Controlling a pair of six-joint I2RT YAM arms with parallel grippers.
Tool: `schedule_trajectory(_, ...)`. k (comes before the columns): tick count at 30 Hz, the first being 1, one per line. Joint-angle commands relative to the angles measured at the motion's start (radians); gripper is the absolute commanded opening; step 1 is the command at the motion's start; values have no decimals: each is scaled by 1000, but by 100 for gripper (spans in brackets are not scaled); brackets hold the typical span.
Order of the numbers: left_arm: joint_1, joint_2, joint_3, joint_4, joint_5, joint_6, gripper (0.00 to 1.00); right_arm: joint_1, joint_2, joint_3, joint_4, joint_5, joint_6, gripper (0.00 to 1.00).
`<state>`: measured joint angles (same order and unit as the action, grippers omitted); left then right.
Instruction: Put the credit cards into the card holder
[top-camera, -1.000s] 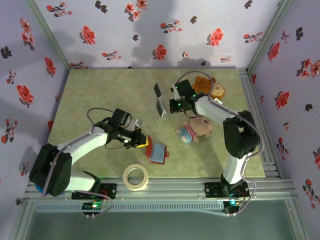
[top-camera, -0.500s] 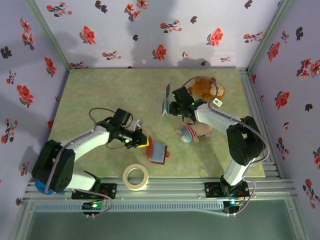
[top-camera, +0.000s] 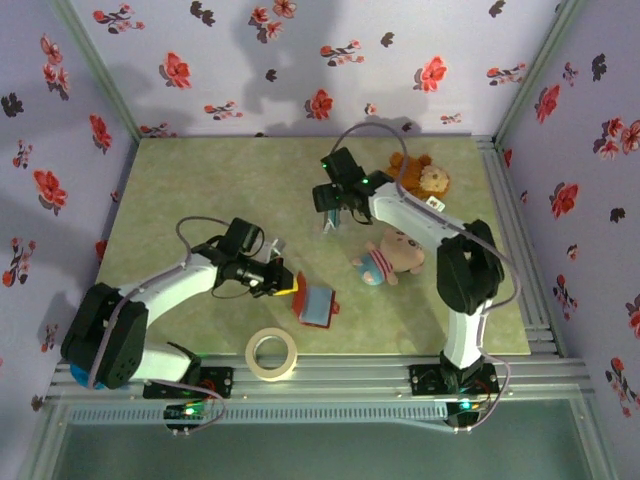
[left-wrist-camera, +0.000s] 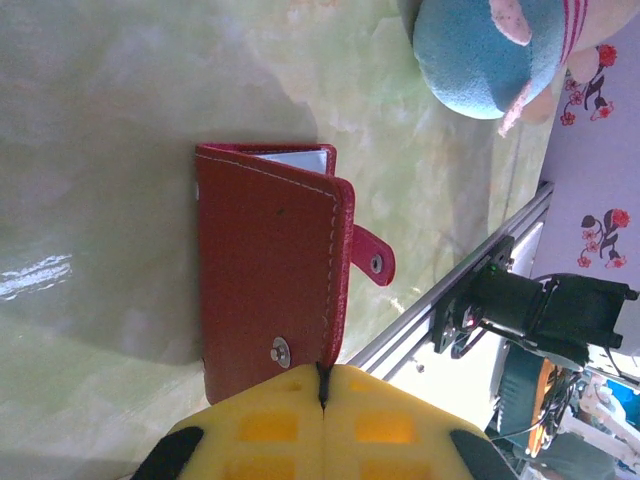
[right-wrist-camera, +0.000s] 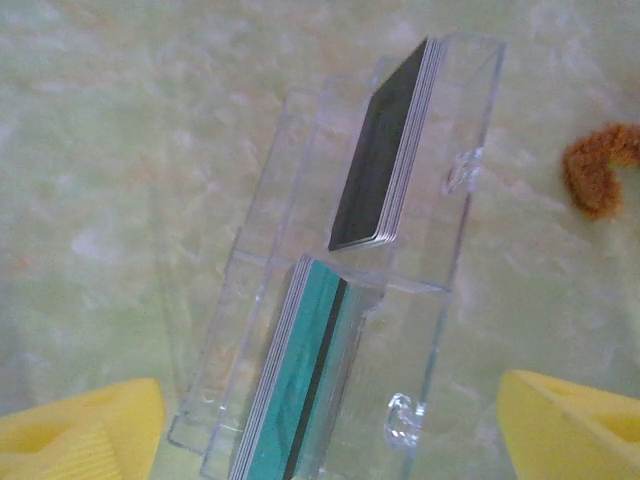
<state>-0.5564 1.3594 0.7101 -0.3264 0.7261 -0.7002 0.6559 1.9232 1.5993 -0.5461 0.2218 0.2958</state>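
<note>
In the upper middle of the top view, the right pincer (top-camera: 333, 195) hangs over the clear stand (top-camera: 329, 222) on the counter (top-camera: 200, 190). In the right wrist view this pincer (right-wrist-camera: 325, 430) is wide open. One yellow finger is at the lower left corner, the other at the lower right, and the stand (right-wrist-camera: 465, 150) lies between them.

Two stacks are in the stand, each on its edge. The teal cards (right-wrist-camera: 305, 390) are in the slot nearer to the pincer. The dark cards (right-wrist-camera: 385, 150) are in the slot behind, toward the top of the frame. The long axis of both stacks runs from lower left to upper right, so it goes nearly along the line from the pincer into the frame. The fingers therefore stand on the two flat sides of the stacks. I judge the teal stack to be the one that a grasp would meet first.

In the lower middle of the top view, the wallet (top-camera: 315, 305) lies well apart from the stand. The left pincer (top-camera: 283, 283) touches its left side. In the left wrist view its pads (left-wrist-camera: 270, 430) are pressed together, and the folded edge of the wallet (left-wrist-camera: 265, 270) seems to be pinched in them. The right arm is the nearer one to the cards, and the left arm to the wallet.
</note>
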Motion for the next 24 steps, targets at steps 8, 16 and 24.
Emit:
schedule_trajectory(8,-5,-44,-47,33,6,-6,0,10,43,-6,-110,195,66,80)
schedule_trajectory(16,-3,-34,-45,24,6,7,0,5,27,-34,-135,211,63,75)
schedule_trajectory(24,-1,-56,-84,62,1,-24,0,-6,7,-72,-137,213,62,68)
